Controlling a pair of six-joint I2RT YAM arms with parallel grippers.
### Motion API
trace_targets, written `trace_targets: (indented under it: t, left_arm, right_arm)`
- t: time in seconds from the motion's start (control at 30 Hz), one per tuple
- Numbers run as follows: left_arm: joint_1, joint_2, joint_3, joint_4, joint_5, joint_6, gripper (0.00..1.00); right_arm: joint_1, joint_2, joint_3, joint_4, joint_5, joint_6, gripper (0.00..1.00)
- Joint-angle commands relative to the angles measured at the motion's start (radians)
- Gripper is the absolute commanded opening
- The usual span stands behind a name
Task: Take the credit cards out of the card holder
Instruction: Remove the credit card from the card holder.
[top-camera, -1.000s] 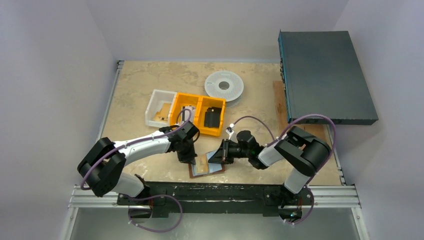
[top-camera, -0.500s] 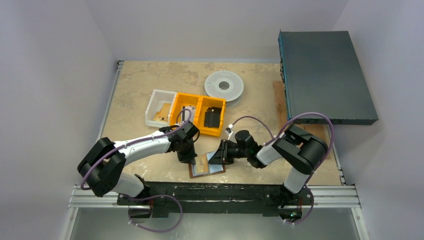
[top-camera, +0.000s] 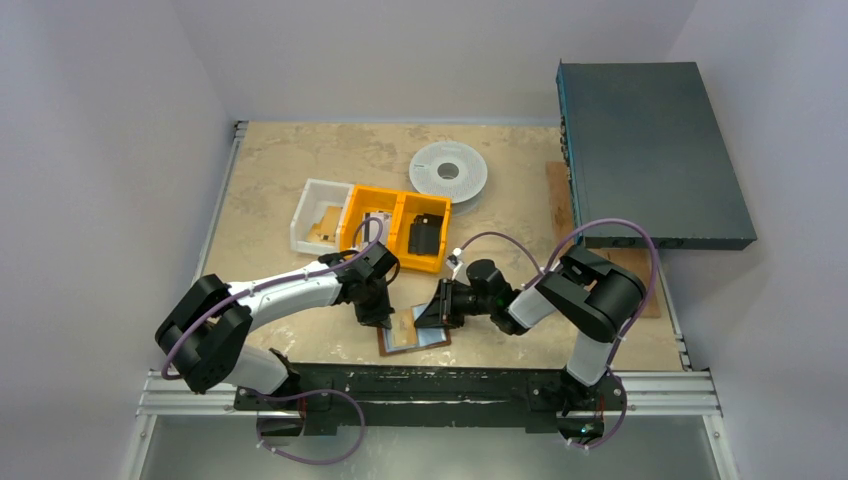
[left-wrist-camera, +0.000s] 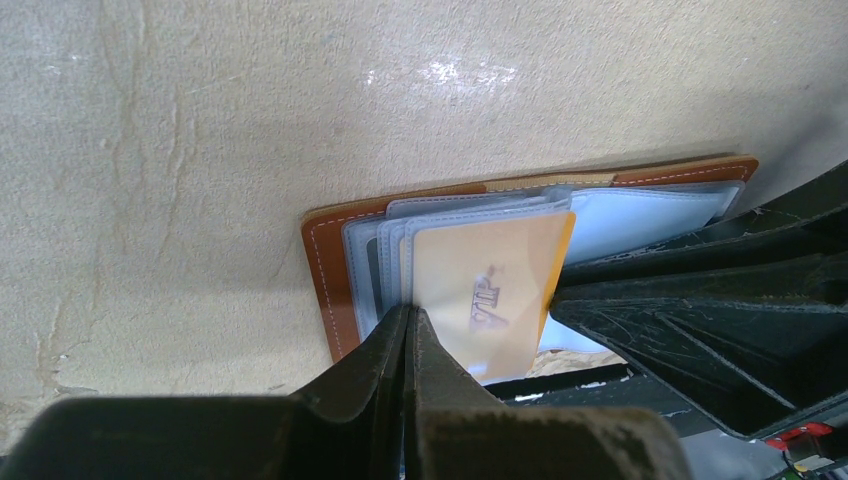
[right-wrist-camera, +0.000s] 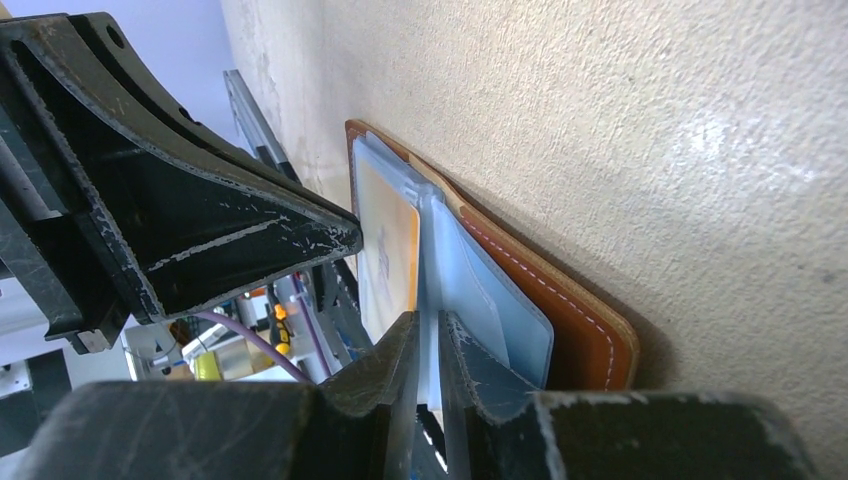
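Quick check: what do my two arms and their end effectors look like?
Both arms match: the left arm and right arm have white links between bulky black joints, each trailed by a looping purple cable. The left end effector and right end effector have black wedge-shaped fingers, scuffed and scratched.

2 black-and-white arms (top-camera: 290, 290), purple cables (top-camera: 610, 221)

I see the brown leather bifold card holder (top-camera: 412, 341) lying open and flat on the beige table (top-camera: 300, 170), close to its near edge. Its pale grey-blue plastic sleeves (left-wrist-camera: 640, 215) are fanned up off the leather. A tan-orange rectangular credit card marked VIP (left-wrist-camera: 490, 285) lies frontmost among them.
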Motion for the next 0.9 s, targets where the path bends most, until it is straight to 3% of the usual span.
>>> trace_targets:
  t: [0.0, 0.87]
  left_arm:
    - [-0.002, 0.061, -0.042, -0.037, -0.108, 0.011, 0.0]
    - [-0.002, 0.06, -0.048, -0.045, -0.111, 0.003, 0.0]
  right_arm:
    - [0.014, 0.021, 0.034, 0.032, -0.006, 0.001, 0.14]
    - [0.027, -0.026, -0.012, 0.095, 0.005, 0.044, 0.16]
